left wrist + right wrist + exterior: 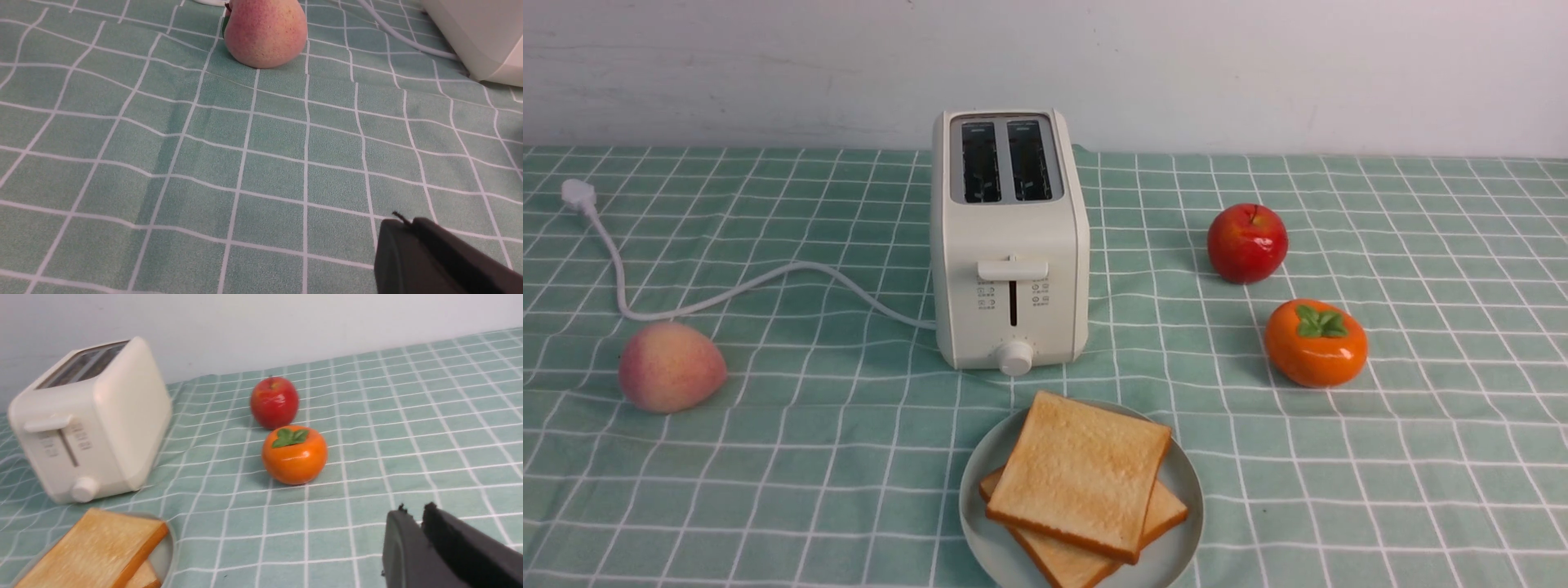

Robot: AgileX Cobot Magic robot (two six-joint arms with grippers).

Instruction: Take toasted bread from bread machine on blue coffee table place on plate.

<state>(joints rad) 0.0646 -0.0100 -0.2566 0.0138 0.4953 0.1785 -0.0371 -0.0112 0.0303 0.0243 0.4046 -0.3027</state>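
Both toast slices [1081,482] lay stacked on the plate [1186,490]; the toaster [1010,245] slots looked empty, job seemingly done. Both tools [412,245] [421,539] appeared closed, holding nothing.

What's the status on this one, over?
Left gripper and right gripper shut, empty, off the work. Both toast slices stacked on plate; toaster slots empty. Nothing in the way.
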